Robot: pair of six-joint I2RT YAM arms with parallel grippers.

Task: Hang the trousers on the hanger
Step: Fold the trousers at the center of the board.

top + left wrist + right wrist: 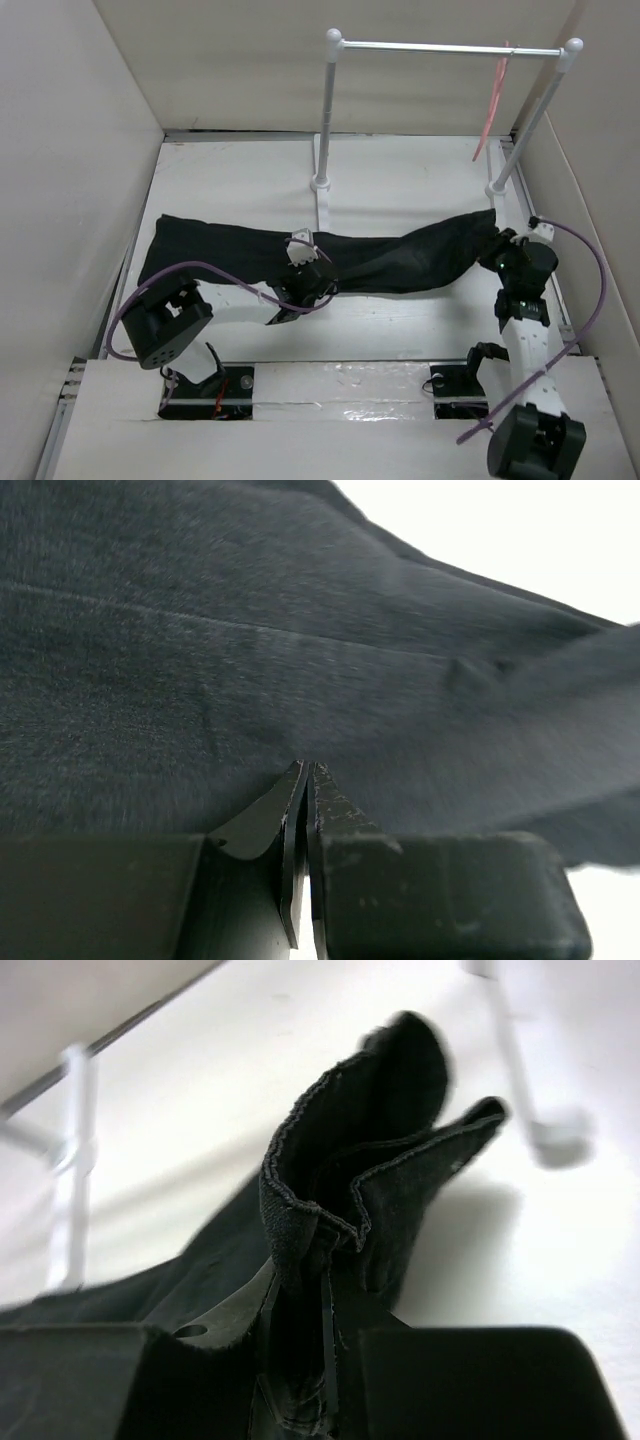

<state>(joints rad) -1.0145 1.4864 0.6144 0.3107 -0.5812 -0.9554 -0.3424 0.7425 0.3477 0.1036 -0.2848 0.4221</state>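
Note:
The black trousers lie stretched across the table from far left to right, in front of the rail. My left gripper sits at their near edge around the middle; in the left wrist view its fingertips are pinched together at the fabric. My right gripper is shut on the trousers' right end; in the right wrist view the hemmed edge bunches up out of its jaws. The pink hanger hangs from the rail near its right end, apart from both grippers.
The white-and-silver rail stands at the back on two posts, the right post's foot close to my right gripper. White walls enclose the table left, back and right. Purple cables loop off both arms.

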